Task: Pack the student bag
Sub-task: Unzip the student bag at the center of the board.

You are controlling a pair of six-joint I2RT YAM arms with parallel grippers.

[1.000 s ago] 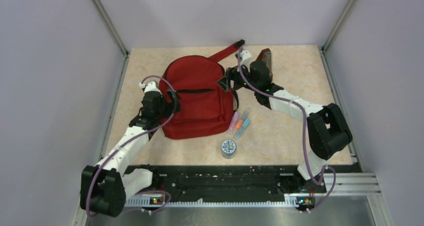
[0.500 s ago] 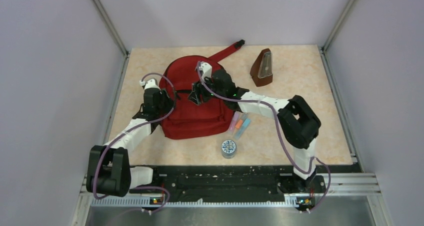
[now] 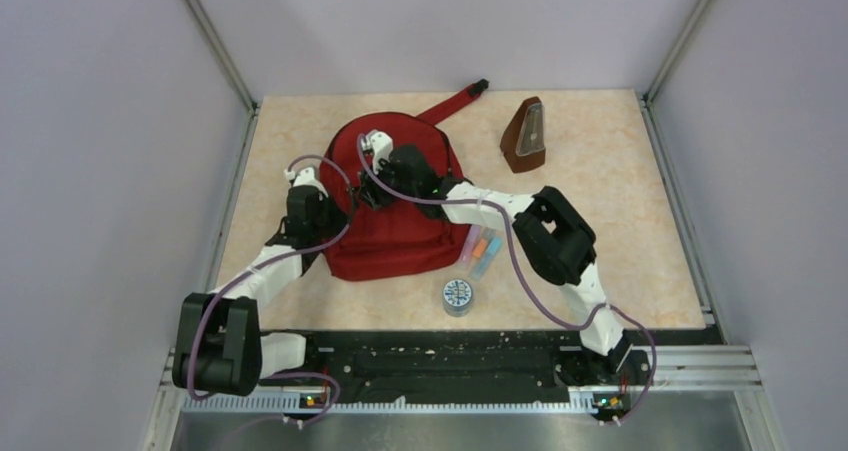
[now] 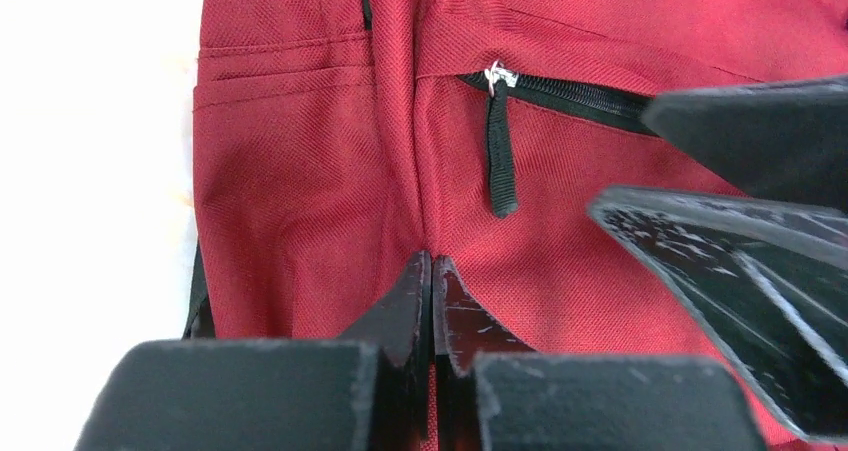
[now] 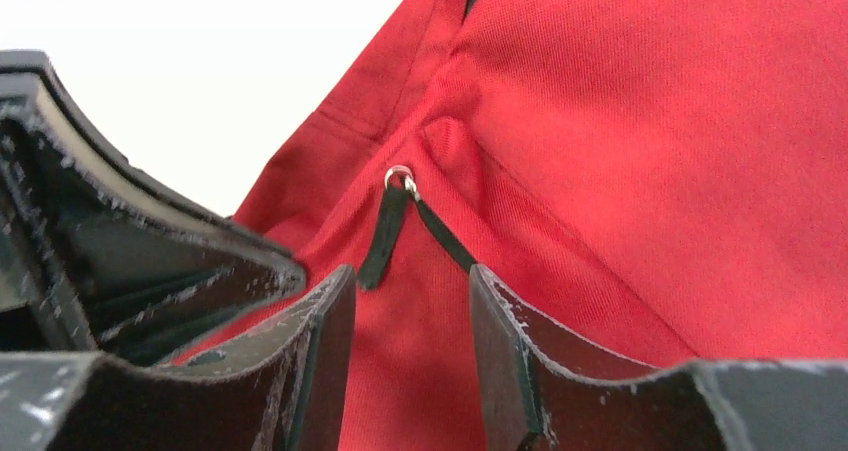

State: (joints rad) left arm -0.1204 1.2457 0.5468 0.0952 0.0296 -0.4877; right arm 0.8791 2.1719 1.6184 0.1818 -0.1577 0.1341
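Student bag (image 3: pixel 398 241) woven red; left gripper (image 4: pixel 432 268) pinches fold; right gripper (image 5: pixel 412 276) spread near zipper pull (image 5: pixel 382 236).

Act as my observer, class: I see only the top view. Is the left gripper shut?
Observer: Yes. The left gripper is shut, tips seemingly pinching a fold of the bag.
Operator: And the right?
Observer: The right gripper is open, the zip pull just ahead of its fingers.
Operator: Is that zip open?
Observer: No; in the left wrist view it looks closed beyond the slider.
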